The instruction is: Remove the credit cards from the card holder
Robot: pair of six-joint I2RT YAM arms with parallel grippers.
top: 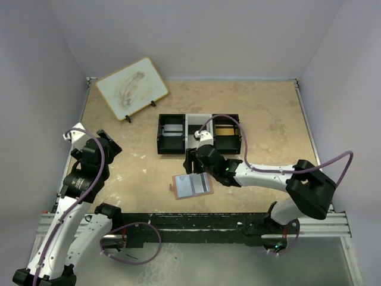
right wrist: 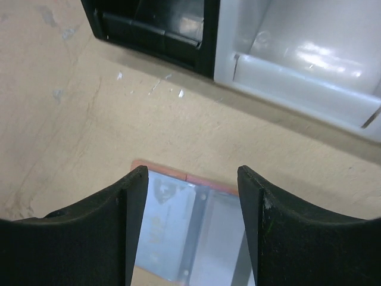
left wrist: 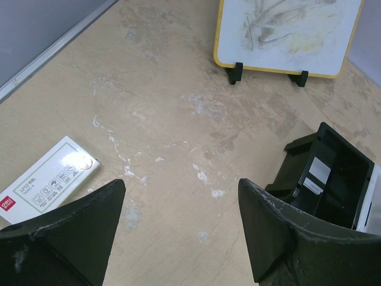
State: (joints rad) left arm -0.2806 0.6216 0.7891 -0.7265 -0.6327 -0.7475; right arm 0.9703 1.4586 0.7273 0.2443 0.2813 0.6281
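Writing — red "deli" on white packet (left wrist: 50,176) — near left hand (left wrist: 181,186).

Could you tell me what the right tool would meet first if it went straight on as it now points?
Most likely the open card holder, near its far edge, between the tips of the right tool; depth is unclear, so it could be the table just beyond.
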